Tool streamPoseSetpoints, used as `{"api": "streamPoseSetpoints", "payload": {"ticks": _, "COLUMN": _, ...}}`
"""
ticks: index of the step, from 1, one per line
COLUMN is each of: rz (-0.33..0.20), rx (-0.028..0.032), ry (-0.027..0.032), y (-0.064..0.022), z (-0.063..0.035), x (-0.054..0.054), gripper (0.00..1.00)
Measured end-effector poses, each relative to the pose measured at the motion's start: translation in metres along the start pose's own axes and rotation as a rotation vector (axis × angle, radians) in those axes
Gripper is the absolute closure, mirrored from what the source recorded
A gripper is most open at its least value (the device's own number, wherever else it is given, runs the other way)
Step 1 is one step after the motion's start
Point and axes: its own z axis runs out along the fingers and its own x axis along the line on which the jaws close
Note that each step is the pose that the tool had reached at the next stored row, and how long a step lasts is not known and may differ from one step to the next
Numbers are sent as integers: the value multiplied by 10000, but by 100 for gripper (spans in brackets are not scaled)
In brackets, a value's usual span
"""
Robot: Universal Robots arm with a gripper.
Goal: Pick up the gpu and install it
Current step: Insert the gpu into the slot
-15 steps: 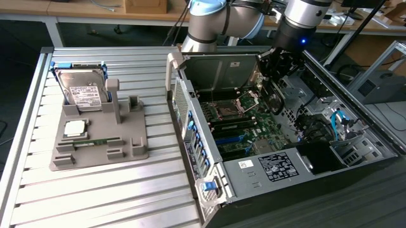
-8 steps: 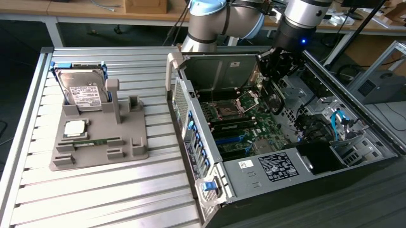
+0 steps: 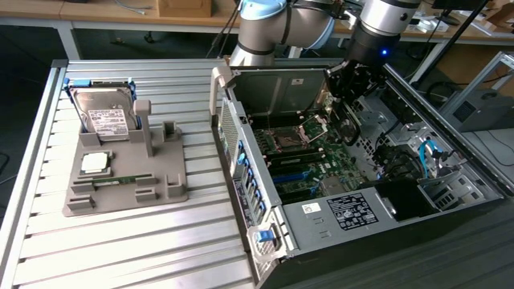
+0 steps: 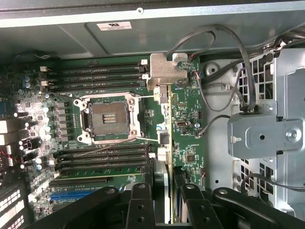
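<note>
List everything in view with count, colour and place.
computer case: one, dark grey, open, exterior view's right
motherboard: one, green, inside the case
table: one, silver, under the fixture
fixture: one, grey, exterior view's left
hard drive: one, silver, upright in fixture
memory stick: one, green, lying in fixture
processor chip: one, silver, on fixture
gpu: one, black, silvery bracket, above the motherboard
arm: one, silver-blue, reaching into the case
gripper: one, black, jaws closed on the gpu

At the top of the exterior view, the arm (image 3: 273, 24) is seen as thick silver-grey tubes capped in pale blue. A dark cable (image 3: 228, 29) is run beside it, and a blue light (image 3: 384, 53) is lit on the wrist. The hand (image 4: 167, 193) is formed of matte black linked fingers (image 4: 141, 202) — round pivot pins are set into them.
</note>
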Motion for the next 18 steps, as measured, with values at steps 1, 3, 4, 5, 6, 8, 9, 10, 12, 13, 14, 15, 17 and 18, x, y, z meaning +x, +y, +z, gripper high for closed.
{"api": "streamPoseSetpoints", "payload": {"ticks": 1, "rz": -16, "rx": 0, "ry": 0, "y": 0, "z": 0, "x": 0, "gripper": 73}}
{"api": "streamPoseSetpoints", "payload": {"ticks": 3, "rz": -82, "rx": -2, "ry": -1, "y": -1, "z": 0, "x": 2, "gripper": 73}}
{"api": "streamPoseSetpoints", "payload": {"ticks": 4, "rz": -130, "rx": -3, "ry": -3, "y": -1, "z": 0, "x": 3, "gripper": 73}}
{"api": "streamPoseSetpoints", "payload": {"ticks": 5, "rz": -181, "rx": -4, "ry": -4, "y": -2, "z": 0, "x": 5, "gripper": 73}}
{"api": "streamPoseSetpoints", "payload": {"ticks": 6, "rz": -238, "rx": -6, "ry": -5, "y": -2, "z": 0, "x": 9, "gripper": 73}}
{"api": "streamPoseSetpoints", "payload": {"ticks": 8, "rz": -344, "rx": -10, "ry": -7, "y": -4, "z": 0, "x": 16, "gripper": 73}}
{"api": "streamPoseSetpoints", "payload": {"ticks": 9, "rz": -398, "rx": -12, "ry": -8, "y": -4, "z": 0, "x": 20, "gripper": 73}}
{"api": "streamPoseSetpoints", "payload": {"ticks": 10, "rz": -443, "rx": -13, "ry": -9, "y": -5, "z": -1, "x": 24, "gripper": 73}}
{"api": "streamPoseSetpoints", "payload": {"ticks": 12, "rz": -627, "rx": -17, "ry": -13, "y": -8, "z": -1, "x": 41, "gripper": 73}}
{"api": "streamPoseSetpoints", "payload": {"ticks": 13, "rz": -715, "rx": -20, "ry": -15, "y": -8, "z": -1, "x": 44, "gripper": 73}}
{"api": "streamPoseSetpoints", "payload": {"ticks": 14, "rz": -807, "rx": -22, "ry": -16, "y": -8, "z": -2, "x": 46, "gripper": 73}}
{"api": "streamPoseSetpoints", "payload": {"ticks": 15, "rz": -997, "rx": -27, "ry": -20, "y": -9, "z": -2, "x": 49, "gripper": 73}}
{"api": "streamPoseSetpoints", "payload": {"ticks": 17, "rz": -1242, "rx": -34, "ry": -25, "y": -9, "z": -2, "x": 52, "gripper": 73}}
{"api": "streamPoseSetpoints", "payload": {"ticks": 18, "rz": -1381, "rx": -38, "ry": -28, "y": -9, "z": -2, "x": 55, "gripper": 73}}
